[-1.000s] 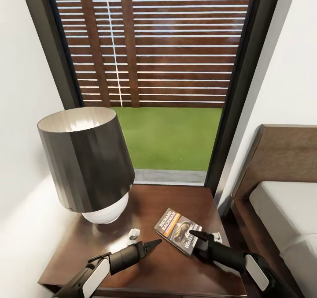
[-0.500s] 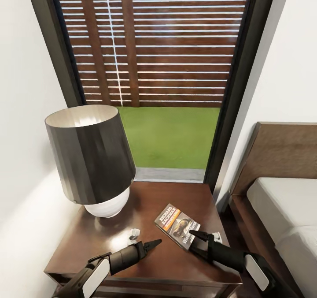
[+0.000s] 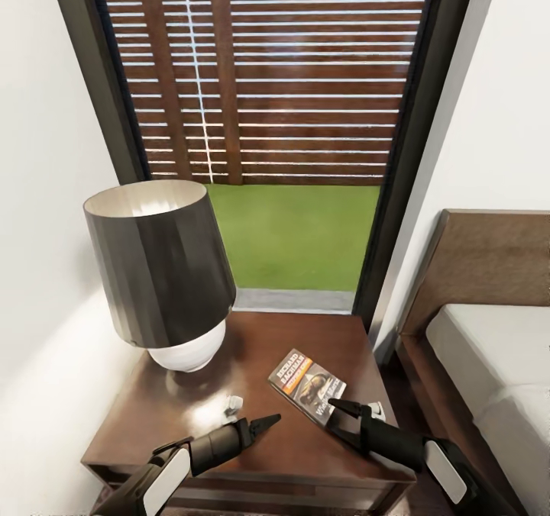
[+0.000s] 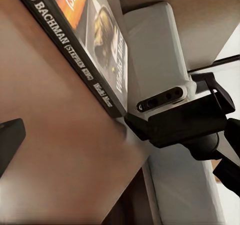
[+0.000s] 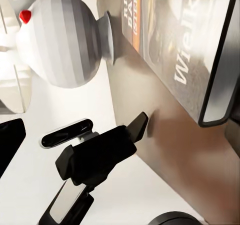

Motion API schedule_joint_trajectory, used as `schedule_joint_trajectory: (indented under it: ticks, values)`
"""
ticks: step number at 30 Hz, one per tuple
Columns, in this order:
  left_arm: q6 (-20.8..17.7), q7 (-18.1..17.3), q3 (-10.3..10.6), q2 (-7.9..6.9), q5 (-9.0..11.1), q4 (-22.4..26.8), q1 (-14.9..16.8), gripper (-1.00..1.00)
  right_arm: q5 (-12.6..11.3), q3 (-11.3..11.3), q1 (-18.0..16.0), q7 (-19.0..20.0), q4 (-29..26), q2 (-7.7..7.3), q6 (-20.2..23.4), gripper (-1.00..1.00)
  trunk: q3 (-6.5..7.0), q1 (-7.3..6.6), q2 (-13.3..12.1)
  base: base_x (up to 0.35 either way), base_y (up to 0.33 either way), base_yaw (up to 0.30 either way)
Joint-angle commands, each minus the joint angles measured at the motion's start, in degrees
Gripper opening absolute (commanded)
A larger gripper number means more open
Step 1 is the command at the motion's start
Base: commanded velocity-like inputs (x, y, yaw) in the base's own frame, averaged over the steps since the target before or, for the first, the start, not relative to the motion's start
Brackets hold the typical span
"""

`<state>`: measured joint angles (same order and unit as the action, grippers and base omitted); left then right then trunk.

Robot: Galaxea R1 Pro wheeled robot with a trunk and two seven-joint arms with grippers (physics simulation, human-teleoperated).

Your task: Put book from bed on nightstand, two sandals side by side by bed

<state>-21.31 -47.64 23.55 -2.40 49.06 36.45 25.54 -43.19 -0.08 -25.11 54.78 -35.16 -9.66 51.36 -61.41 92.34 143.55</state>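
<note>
Item: book [image 3: 307, 386]. Location: flat on the nightstand [image 3: 191, 432], cover up, toward its bed-side half, about midway between the front and back edges. Free of both grippers. The left wrist view shows its spine [image 4: 75, 60] lying against the glossy top.

Item: right gripper [image 3: 341, 415]. Jaws spread, holding nothing. Tips sit at the book's near corner, just short of it or over it; contact cannot be told from the head view. Compared with a second ago, the tips have drawn back from over the cover to its corner, and the book lies in the same spot on the top. Judged: the release is complete.

Item: left gripper [image 3: 263, 423]. Hovers over the nightstand's front middle, near the book but apart from it. Jaw state cannot be told; the fingers read as one dark point.

Item: lamp [image 3: 162, 272]. Dark shade, white base, on the nightstand's far-left part, well clear of the book.

Item: small white object [image 3: 231, 405]. Mounted on the left gripper; its wrist camera.

Item: bed [image 3: 489, 348]. Just beside the nightstand, to the right; headboard and mattress edge in view.

Note on view: the whole scene has shifted slightly since the earlier frames, so the camera has moved.

Status, judged: book step appears done; the sandals step remains.
</note>
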Motion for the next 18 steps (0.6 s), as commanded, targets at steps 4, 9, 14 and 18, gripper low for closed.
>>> schedule_joint_trajectory:
  ticks: [4,9,14,18]
  values:
    - [-0.5,0.0,0.2,-0.06,0.6,0.0,0.0,1.00,-0.1,0.1,0.0,0.1,0.0,-0.01,0.2,1.00,-0.05,-0.02,0.0,-0.016,0.000,0.000]
    - [-0.5,0.0,0.2,-0.06,0.6,0.0,0.0,1.00,-0.1,0.0,0.0,0.1,0.0,-0.01,0.2,1.00,-0.05,-0.02,0.0,-0.002,0.000,0.000]
    - [-0.5,0.0,0.2,-0.06,0.6,0.0,0.0,1.00,0.0,0.0,0.0,0.1,0.0,-0.01,0.2,1.00,-0.05,-0.02,0.0,0.000,0.000,0.000]
    - [-0.5,0.1,0.2,-0.06,0.6,0.0,0.0,1.00,-0.1,0.0,0.0,0.1,0.0,-0.01,0.2,1.00,0.17,-0.04,0.0,0.000,0.000,0.000]
